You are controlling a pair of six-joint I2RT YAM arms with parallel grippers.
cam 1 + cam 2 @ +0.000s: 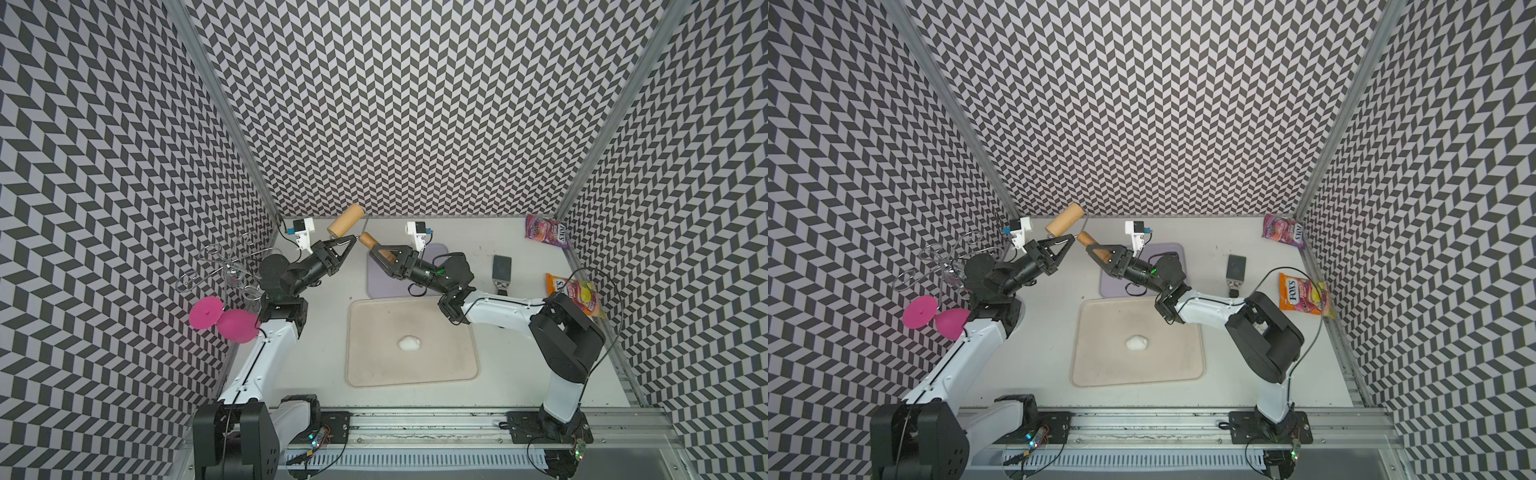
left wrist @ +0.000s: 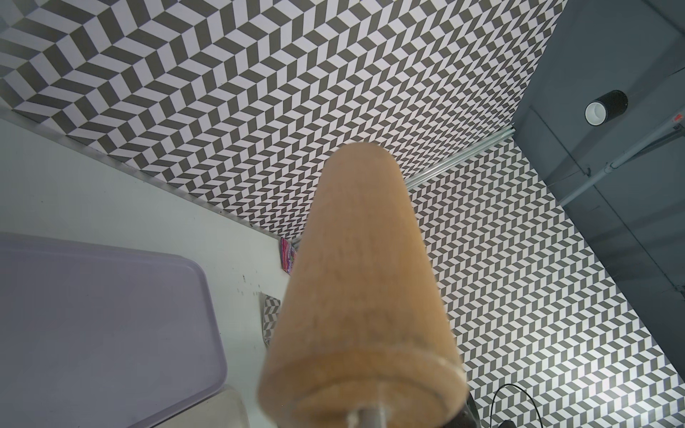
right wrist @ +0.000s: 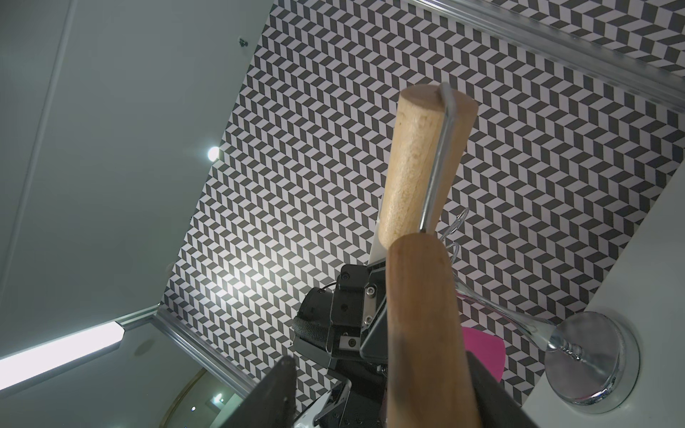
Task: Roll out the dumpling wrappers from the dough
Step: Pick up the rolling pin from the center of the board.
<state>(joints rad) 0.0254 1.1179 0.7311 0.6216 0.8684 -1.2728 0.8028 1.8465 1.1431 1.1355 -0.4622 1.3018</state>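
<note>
1. Left gripper [image 1: 352,240] is clenched on the pastry roller [image 1: 345,220] by its wire frame, held aloft.
2. Right gripper [image 1: 377,253] straddles the wooden handle [image 1: 366,240]; a gap shows on one side.
3. Dough [image 1: 409,343]: a soft, probably sticky lump mid beige tray [image 1: 449,365]. Press from above.
4. Raised rim bounds strokes; open room around the lump.

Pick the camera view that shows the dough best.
The top views, both alike: the dough lies whole and unblocked, a small white lump on the beige board. Both wrist views miss it; they show mainly the wooden roller held aloft.
</note>
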